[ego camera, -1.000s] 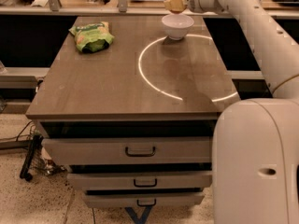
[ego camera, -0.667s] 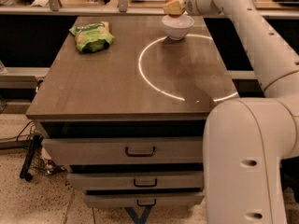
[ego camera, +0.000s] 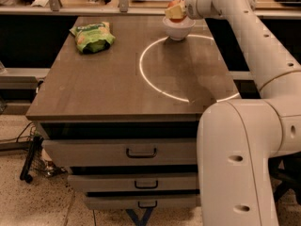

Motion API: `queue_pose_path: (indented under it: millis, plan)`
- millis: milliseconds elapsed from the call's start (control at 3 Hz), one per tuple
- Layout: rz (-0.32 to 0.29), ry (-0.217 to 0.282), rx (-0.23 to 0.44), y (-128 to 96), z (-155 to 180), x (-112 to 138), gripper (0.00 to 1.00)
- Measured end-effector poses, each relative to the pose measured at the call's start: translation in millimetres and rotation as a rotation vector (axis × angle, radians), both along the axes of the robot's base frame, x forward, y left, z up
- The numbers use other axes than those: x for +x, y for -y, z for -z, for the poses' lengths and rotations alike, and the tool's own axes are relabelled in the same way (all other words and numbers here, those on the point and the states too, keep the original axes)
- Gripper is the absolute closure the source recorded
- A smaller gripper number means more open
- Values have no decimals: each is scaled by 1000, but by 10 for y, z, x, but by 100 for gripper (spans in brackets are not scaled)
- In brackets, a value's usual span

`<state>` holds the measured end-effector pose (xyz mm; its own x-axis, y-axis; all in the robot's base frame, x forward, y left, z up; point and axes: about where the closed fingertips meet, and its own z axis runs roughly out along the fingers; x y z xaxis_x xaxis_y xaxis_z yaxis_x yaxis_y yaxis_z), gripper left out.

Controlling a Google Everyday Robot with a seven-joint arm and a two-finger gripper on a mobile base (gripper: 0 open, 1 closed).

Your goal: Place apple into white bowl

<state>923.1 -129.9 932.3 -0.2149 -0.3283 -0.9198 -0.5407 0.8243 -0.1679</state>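
- Lower than a second ago, the gripper hangs just above the white bowl, opening to release the apple; the apple seems not yet to rest inside.
- That bowl stands at the far edge of a brown table, touching a thin ring of light.
- Well left of the bowl lies a green snack bag; its print is unreadable.
- Below the bowl's table: handled drawers and a speckled floor.
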Motion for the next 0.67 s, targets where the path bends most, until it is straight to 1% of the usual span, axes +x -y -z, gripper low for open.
queue_pose_path:
  millis: [333,667]
  plan:
    - [-10,-19,10,24,36,-26,8]
    - [-34,-24,18,3,28,-72,0]
